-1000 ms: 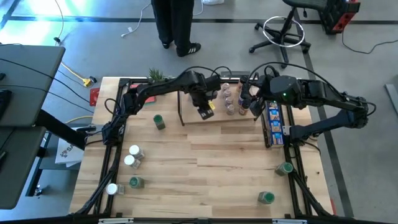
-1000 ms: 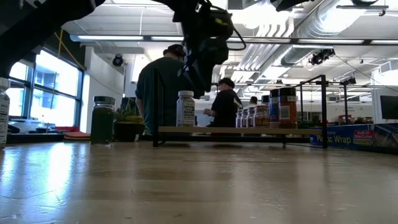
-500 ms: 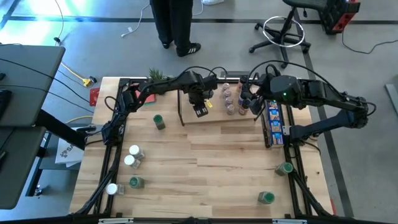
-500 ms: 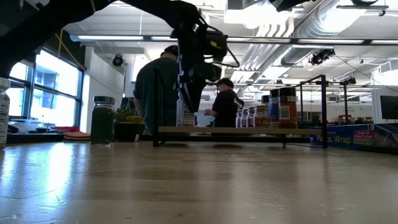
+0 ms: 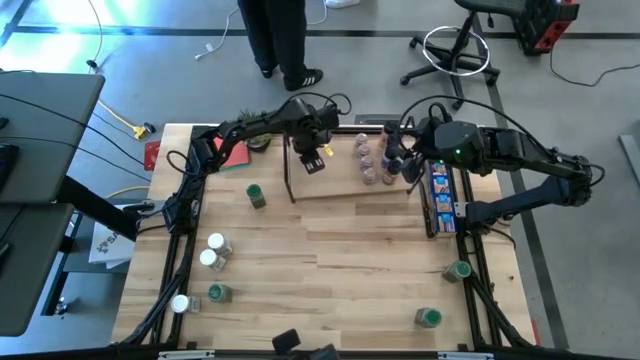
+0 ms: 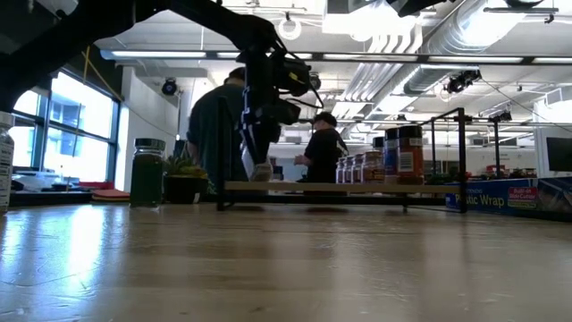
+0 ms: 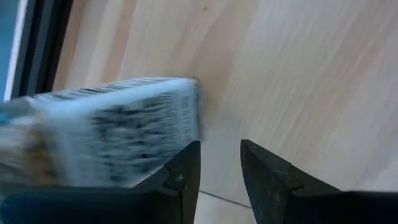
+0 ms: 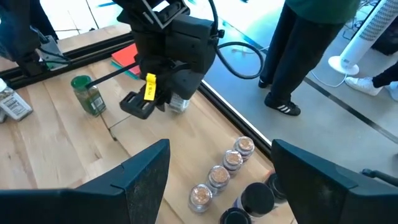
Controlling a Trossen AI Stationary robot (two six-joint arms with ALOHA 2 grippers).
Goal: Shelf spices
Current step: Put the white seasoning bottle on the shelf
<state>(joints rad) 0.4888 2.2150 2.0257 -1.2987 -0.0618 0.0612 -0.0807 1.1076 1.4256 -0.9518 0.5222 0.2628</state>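
Fingers on the left gripper (image 7: 219, 168) are standing narrowly parted and gripping nothing, a white-labelled jar (image 7: 106, 130) sitting just beside them. Nearest, seven loose jars (image 5: 208, 258) are waiting across the table, unshelved. Farther back, the shelf (image 5: 340, 186) is holding a cluster of jars (image 5: 370, 165) at its right end, where the right gripper (image 8: 217, 180) is hovering spread wide and empty. Roughly half is looking done.

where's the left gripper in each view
high view: left gripper over the left end of the shelf.
low view: gripper hanging at the shelf's left end.
left wrist view: its own gripper at the bottom edge, beside a labelled jar.
right wrist view: gripper far off, yellow-tagged.
Shared landmark: the shelf.
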